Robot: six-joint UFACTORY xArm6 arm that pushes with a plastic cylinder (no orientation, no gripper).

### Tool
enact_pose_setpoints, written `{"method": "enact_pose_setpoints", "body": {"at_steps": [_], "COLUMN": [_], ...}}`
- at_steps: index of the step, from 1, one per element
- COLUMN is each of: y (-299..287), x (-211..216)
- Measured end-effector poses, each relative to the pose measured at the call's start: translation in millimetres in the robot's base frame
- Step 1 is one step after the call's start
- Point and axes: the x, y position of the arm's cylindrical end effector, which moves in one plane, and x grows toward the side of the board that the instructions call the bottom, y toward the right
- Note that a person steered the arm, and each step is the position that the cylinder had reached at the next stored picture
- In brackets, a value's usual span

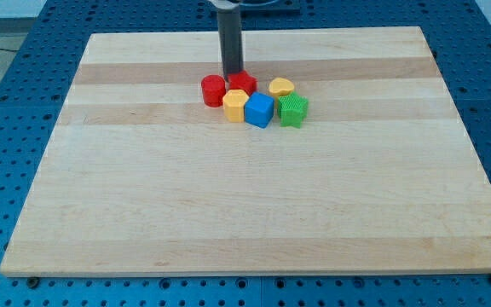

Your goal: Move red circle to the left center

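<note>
The red circle [213, 89] sits on the wooden board [254, 213] in the upper middle, at the left end of a tight cluster of blocks. A second red block [244, 83], its shape unclear, touches it on the right. My tip [231, 73] comes straight down just behind the two red blocks, at the gap between them, close to or touching them. Below them lie a yellow block [235, 106] and a blue cube [260, 110]. The second red block hides part of the rod.
A yellow block [281, 87] and a green block [293, 111] form the right side of the cluster. The board lies on a blue perforated table [7, 102]. The arm's body [237, 4] enters at the view's top.
</note>
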Motion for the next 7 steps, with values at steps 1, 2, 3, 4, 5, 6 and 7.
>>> {"method": "enact_pose_setpoints", "body": {"at_steps": [1,2,3,4,5,6,7], "y": [3,-21,-79,-140,-173,-193,-187], "x": [14,11,-8,3,-5,9,9]}}
